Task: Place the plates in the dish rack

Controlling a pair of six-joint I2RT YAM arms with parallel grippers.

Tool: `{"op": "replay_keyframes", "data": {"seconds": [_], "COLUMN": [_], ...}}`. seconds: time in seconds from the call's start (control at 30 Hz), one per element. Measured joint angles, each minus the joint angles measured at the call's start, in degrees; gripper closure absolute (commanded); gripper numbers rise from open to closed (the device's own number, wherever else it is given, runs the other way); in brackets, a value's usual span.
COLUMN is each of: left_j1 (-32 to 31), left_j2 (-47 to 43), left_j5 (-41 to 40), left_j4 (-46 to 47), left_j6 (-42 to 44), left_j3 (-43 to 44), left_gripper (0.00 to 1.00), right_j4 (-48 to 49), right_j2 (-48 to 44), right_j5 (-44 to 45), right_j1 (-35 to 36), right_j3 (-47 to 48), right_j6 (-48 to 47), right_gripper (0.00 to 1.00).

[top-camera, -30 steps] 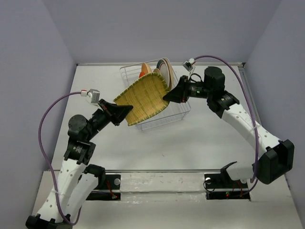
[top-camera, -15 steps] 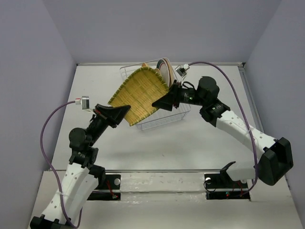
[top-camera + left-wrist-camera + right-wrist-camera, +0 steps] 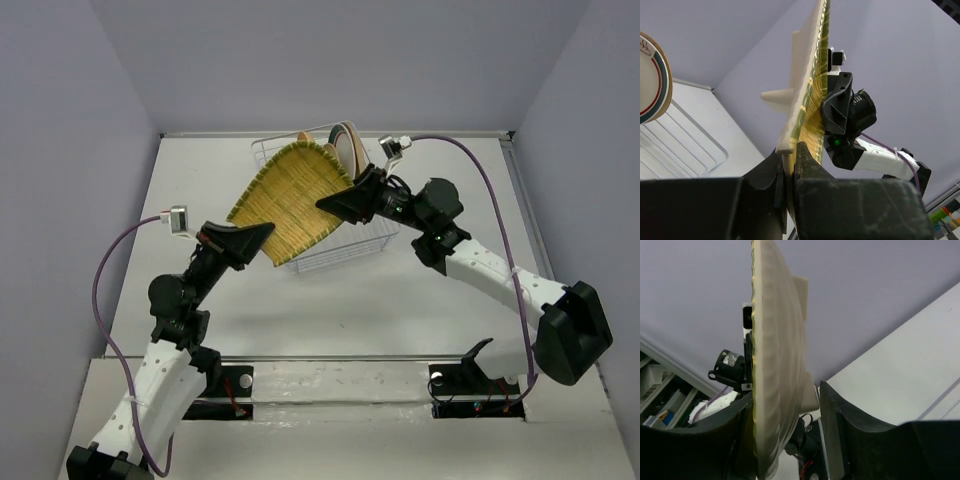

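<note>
The squarish yellow-green striped plate (image 3: 290, 200) hangs tilted on edge above the left part of the white wire dish rack (image 3: 352, 248). My left gripper (image 3: 268, 232) is shut on its lower left corner; the left wrist view shows the jaws (image 3: 788, 152) pinching the plate's rim (image 3: 812, 85). My right gripper (image 3: 322, 203) is at the plate's right edge. In the right wrist view its jaws (image 3: 785, 390) straddle the plate (image 3: 775, 365), with a gap at the right finger (image 3: 850, 430). A white plate with teal rim (image 3: 652, 80) stands in the rack.
Several plates (image 3: 343, 145) stand upright at the rack's far end, a tan one (image 3: 303, 138) among them. Grey walls close the table on three sides. A metal rail (image 3: 330, 358) runs along the near edge by the arm bases.
The striped plate rose and tipped more upright over the rack. My right arm swung left and higher along its edge. My left arm lifted with the plate.
</note>
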Motion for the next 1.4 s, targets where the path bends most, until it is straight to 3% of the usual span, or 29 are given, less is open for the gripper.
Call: {"op": "replay_keyframes", "data": {"seconds": [0.1,0.13,0.2,0.3,0.33,0.43,0.47,0.63,0.9,1.13,1.27,1.4], "left_j1": [0.0,0.2,0.44,0.79,1.11,0.9,0.74,0.61,0.61,0.5,-0.52,-1.7], "left_j2": [-0.11,-0.17,-0.17,0.24,0.48,0.42,0.22,-1.38,-5.88,-8.02,-8.55,-9.2], "left_j5": [0.11,0.0,-0.26,-0.33,-0.15,2.12,2.4,-4.02,-18.8,-27.76,-30.01,-31.04], "left_j4": [0.33,1.16,0.85,-0.9,-1.36,-5.22,-7.93,-29.49,-49.46,-56.98,-57.7,-58.16], "left_j6": [0.13,1.53,3.5,6.12,5.09,6.62,8.55,21.33,35.58,41.03,42.42,42.8], "left_j3": [-0.28,-0.39,-0.52,-0.66,-0.66,0.55,1.9,12.81,18.6,18.6,18.56,18.49], "left_gripper": [0.92,0.87,0.79,0.47,0.28,0.04,0.01,0.01,0.01,0.01,0.01,0.01], "right_j4": [4.46,4.46,4.24,1.97,1.55,-3.39,-7.21,-26.53,-44.22,-55.1,-56.54,-56.37], "right_j2": [1.42,1.97,3.34,5.27,5.33,4.9,4.87,5.05,13.42,34.21,46.21,54.12], "right_j5": [1.73,2.86,5.75,10.05,10.49,13.31,15.63,30.23,59.82,80.52,88.91,94.03], "right_j1": [0.35,0.63,1.51,2.25,2.38,3.32,4.13,8.33,14.08,16.79,17.84,18.12], "right_j3": [-0.09,-0.09,-0.07,-0.07,-0.04,1.75,3.48,15.34,35.34,58.69,72.83,80.89], "right_j6": [2.38,2.93,1.07,-0.04,0.42,-0.22,-1.38,-5.95,-14.43,-25.38,-33.94,-40.79], "right_gripper": [0.75,0.86,0.93,0.93,0.93,0.93,0.93,0.93,0.93,0.93,0.93,0.93]}}
